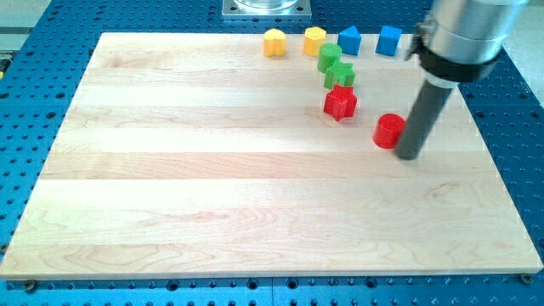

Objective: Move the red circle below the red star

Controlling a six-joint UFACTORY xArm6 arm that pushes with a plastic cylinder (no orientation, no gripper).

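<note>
The red circle [389,131] lies on the wooden board toward the view's right. The red star [340,102] lies up and to the left of it, a short gap between them. My tip [409,155] rests on the board right beside the red circle, at its right and slightly lower, touching or nearly touching it. The dark rod rises from there up to the arm's grey body at the view's top right.
Two green blocks [330,57] [339,75] stack in a line just above the red star. A yellow heart [274,42], a yellow block [315,39] and two blue blocks [349,39] [389,40] line the board's top edge. The board's [212,170] right edge is near my tip.
</note>
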